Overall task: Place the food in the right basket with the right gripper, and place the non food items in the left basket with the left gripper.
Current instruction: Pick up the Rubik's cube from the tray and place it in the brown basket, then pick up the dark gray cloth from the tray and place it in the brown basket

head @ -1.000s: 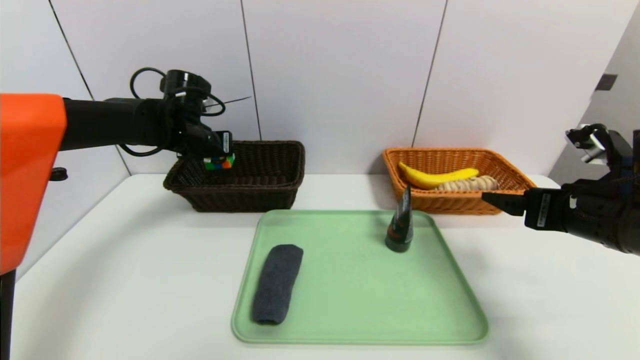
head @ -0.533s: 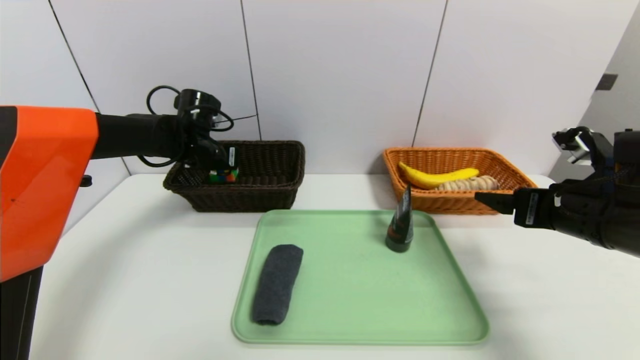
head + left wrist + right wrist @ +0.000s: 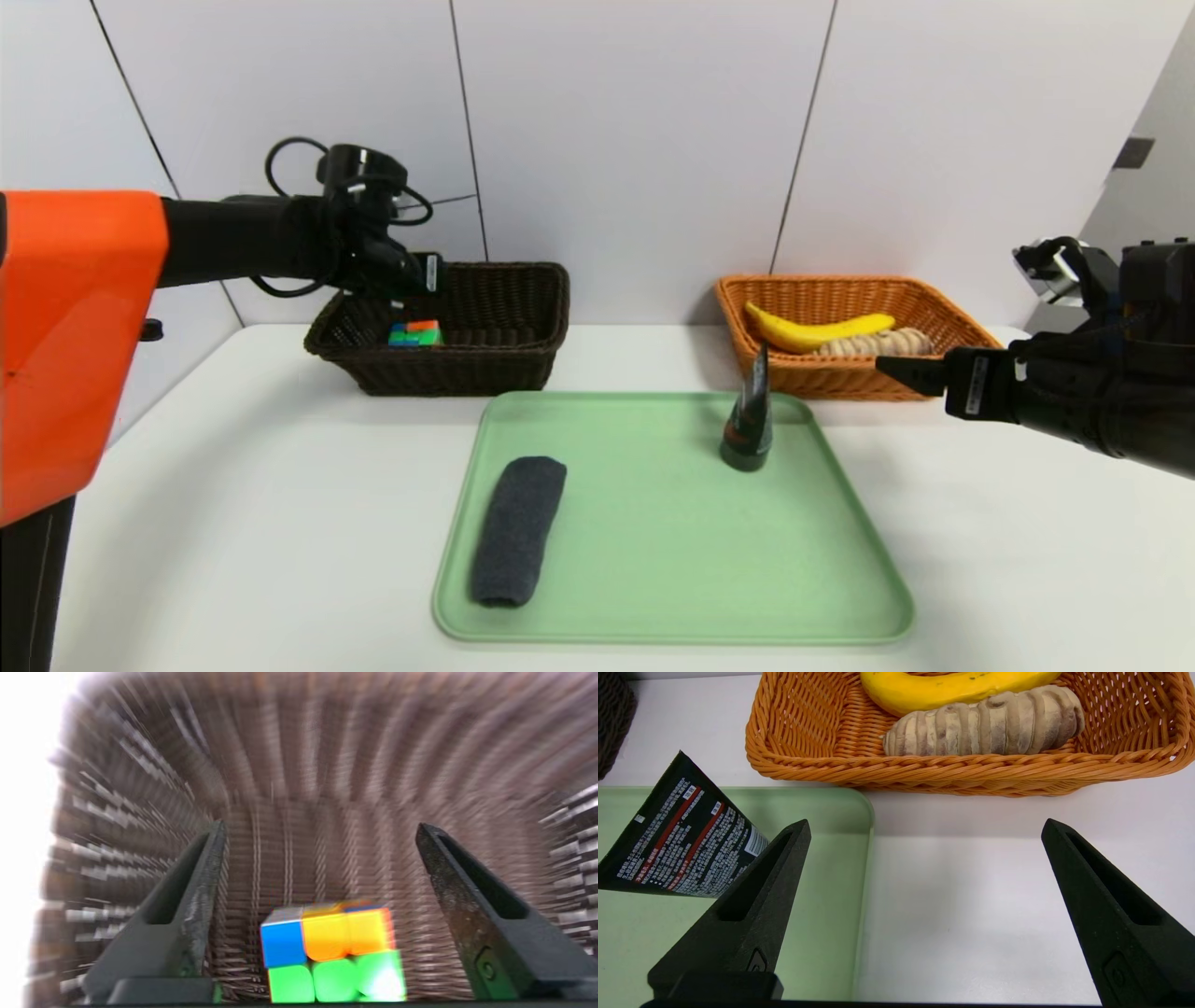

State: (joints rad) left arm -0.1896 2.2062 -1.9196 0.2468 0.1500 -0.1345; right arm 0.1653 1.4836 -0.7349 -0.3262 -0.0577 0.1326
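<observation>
The multicoloured puzzle cube [image 3: 414, 333] [image 3: 329, 952] lies in the dark brown left basket [image 3: 504, 359] [image 3: 327, 765]. Just above it my left gripper [image 3: 411, 280] [image 3: 320, 830] hangs open, both fingers well clear of the cube. The grey rolled cloth [image 3: 518, 528] and the dark squeeze tube [image 3: 749, 420] [image 3: 677, 835] rest on the green tray [image 3: 672, 560] [image 3: 822, 905]. The banana [image 3: 814, 330] [image 3: 952, 688] and striped bread roll [image 3: 876, 343] [image 3: 985, 721] lie in the orange right basket [image 3: 831, 383] [image 3: 971, 777]. My right gripper [image 3: 896, 371] [image 3: 924, 830] hovers open and empty just right of the tray.
The tray sits mid-table on a white tabletop [image 3: 233, 523], with both baskets behind it against a white panelled wall [image 3: 635, 140]. The tube stands upright on its cap near the tray's back right corner, close to my right gripper.
My left gripper lowered the cube into the dark basket, opened, and rose a little; the cube now lies on the basket floor. My right gripper drifted slightly left.
</observation>
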